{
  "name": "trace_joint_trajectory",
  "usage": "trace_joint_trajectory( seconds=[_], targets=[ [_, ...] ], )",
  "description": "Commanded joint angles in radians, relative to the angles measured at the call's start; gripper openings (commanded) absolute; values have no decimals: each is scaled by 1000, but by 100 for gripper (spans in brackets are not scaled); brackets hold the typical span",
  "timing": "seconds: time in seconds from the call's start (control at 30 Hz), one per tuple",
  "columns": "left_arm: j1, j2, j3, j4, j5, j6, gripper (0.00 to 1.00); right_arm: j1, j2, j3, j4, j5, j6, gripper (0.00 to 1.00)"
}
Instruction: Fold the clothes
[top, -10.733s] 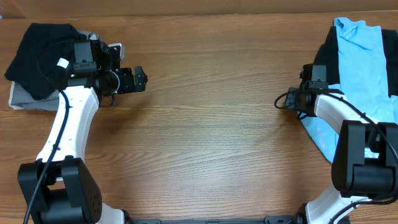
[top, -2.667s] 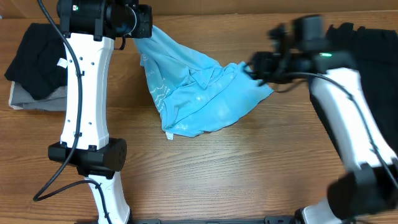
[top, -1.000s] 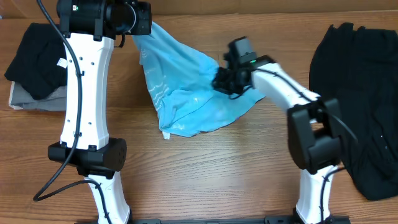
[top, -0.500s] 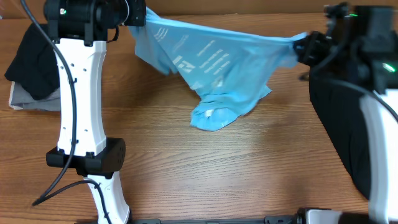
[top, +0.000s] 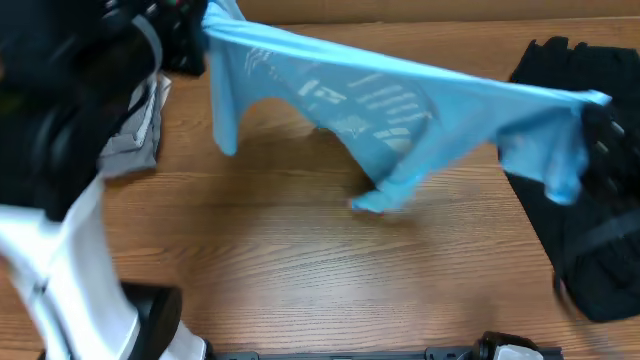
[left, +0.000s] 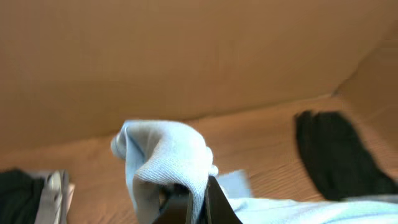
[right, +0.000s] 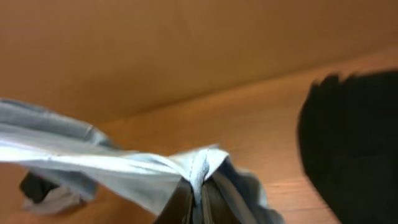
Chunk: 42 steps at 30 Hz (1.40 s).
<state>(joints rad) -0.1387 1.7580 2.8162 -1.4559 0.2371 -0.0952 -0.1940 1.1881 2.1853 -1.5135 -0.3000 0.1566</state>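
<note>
Left claw (left: 189, 208): pinched tight on a bunched corner of the shirt (top: 380, 95).
Right claw (right: 198, 199): clamped on the opposite corner.
Shirt: stretched in the air between both claws above the table (top: 300, 260), middle sagging towards the wood; contact unclear.
Right side: black clothes (top: 590, 210), heaped.
Left side: grey cloth (top: 140, 130).

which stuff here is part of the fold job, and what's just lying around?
In the job:
- T-shirt, stretched above the table
- left gripper, shut on one end
- right gripper, shut on the other end

Lying about:
- black clothes, right side
- grey cloth, left side
</note>
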Motion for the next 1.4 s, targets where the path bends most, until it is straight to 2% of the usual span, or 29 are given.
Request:
trace_joint_trajectory(
  seconds=[0.0,0.1,0.27,0.47,1.0,1.3,1.37],
  targets=[
    [19,-79,23,-12,-34,20,4,-30,-31,149,-66,212,-9,4],
    [19,-105,23,-49,-57,20,4,-30,-31,217,-109,256,-20,4],
    [21,-83,7,-127,-184,0,4,-30,9,216,-132,250,-61,4],
    [21,23,-55,-156,-226,-18,4,-30,190,213,-180,179,-135,4],
    [-32,607,-111,-150,-209,-25,4,-30,936,208,-133,123,-214,4],
    [-77,836,-111,-46,-177,21,5,-53,1172,208,-55,122,-209,4],
    [-89,856,-111,-32,-177,40,13,-65,1185,208,-52,122,-209,4]
  ],
)
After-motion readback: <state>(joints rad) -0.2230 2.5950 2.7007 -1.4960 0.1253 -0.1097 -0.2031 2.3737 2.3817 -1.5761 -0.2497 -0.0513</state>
